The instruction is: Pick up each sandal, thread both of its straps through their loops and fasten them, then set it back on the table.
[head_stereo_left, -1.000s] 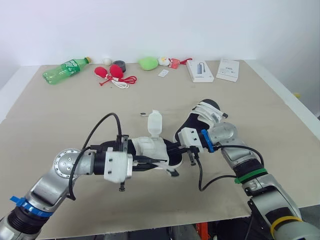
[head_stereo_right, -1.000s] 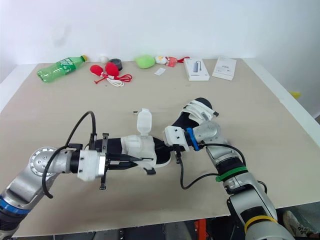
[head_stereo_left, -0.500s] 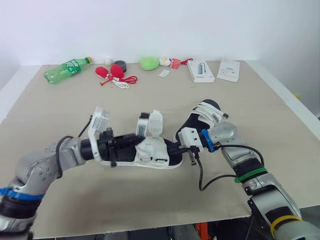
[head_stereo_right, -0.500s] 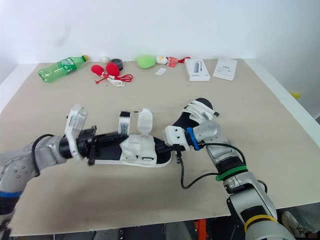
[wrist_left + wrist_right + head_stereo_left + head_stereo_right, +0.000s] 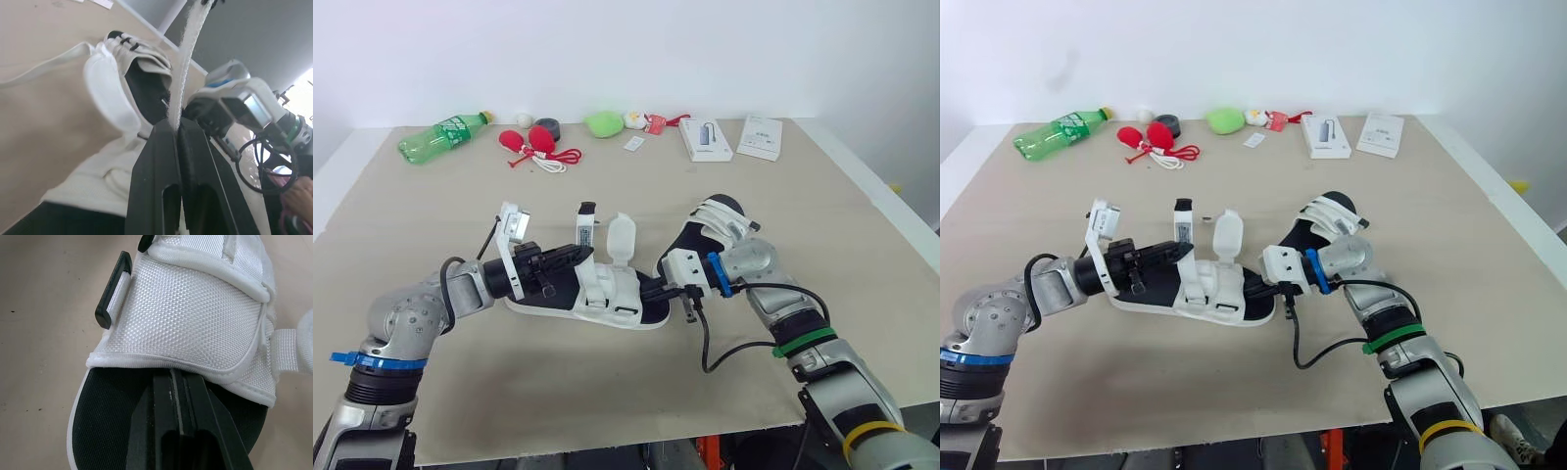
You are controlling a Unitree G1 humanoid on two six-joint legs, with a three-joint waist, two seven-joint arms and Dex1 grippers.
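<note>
On the table (image 5: pixel 431 215), left pincer (image 5: pixel 175 129) clamps strap (image 5: pixel 190 49); right pincer (image 5: pixel 175 377), tips hidden, clamps sandal (image 5: pixel 195 308).

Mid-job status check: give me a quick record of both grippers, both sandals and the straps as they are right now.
left gripper: shut on strap, which stands upright off the near sandal
right gripper: shut, tips over the near sandal's black footbed at the edge of its white upper
near sandal: lying flat on the table between the two grippers
wide flap: standing up, not fastened
second sandal: on the table just beyond the right arm
</note>
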